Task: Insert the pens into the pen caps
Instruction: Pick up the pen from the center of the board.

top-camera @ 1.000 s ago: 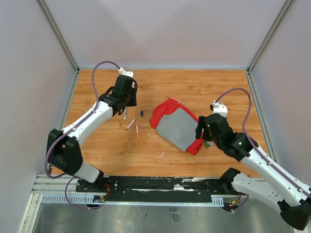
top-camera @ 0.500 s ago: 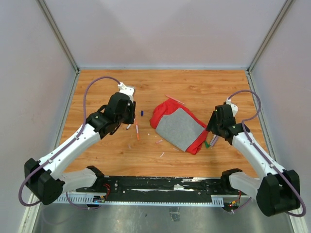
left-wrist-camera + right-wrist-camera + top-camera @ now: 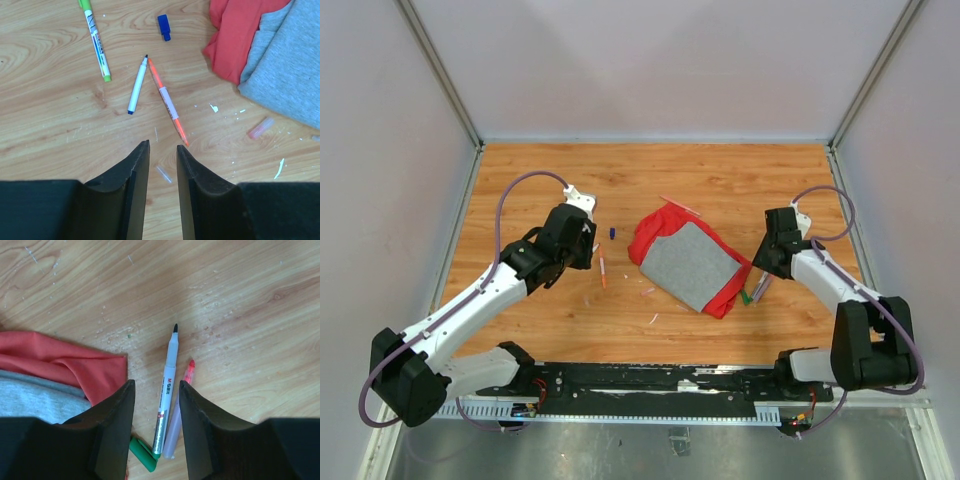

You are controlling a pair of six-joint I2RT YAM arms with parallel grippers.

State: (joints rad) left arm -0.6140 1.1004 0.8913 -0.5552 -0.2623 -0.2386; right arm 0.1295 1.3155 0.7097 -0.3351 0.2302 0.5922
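In the left wrist view a green pen (image 3: 97,42), a white pen with a blue end (image 3: 137,86) and an orange pen (image 3: 167,102) lie on the wooden table. A blue pen cap (image 3: 164,27) and a pink cap (image 3: 261,128) lie near them. My left gripper (image 3: 162,145) hovers open just short of the orange pen's tip, with a small clear cap (image 3: 163,174) on the wood between its fingers. My right gripper (image 3: 156,383) is open and straddles a grey-barrelled pen (image 3: 167,390) without touching it. A pink-tipped pen (image 3: 180,410) and a green cap (image 3: 143,452) lie beside that pen.
A red-and-grey cloth (image 3: 685,260) lies crumpled mid-table between the arms, its edge close to the right gripper (image 3: 767,268). The left gripper (image 3: 585,255) sits left of it, by the orange pen (image 3: 602,270). A thin pink pen (image 3: 680,205) lies behind the cloth. Walls enclose the table.
The left arm has drawn its wrist nearer, over the loose pens. The right arm has swung out to the right of the cloth, and its jaws have narrowed.
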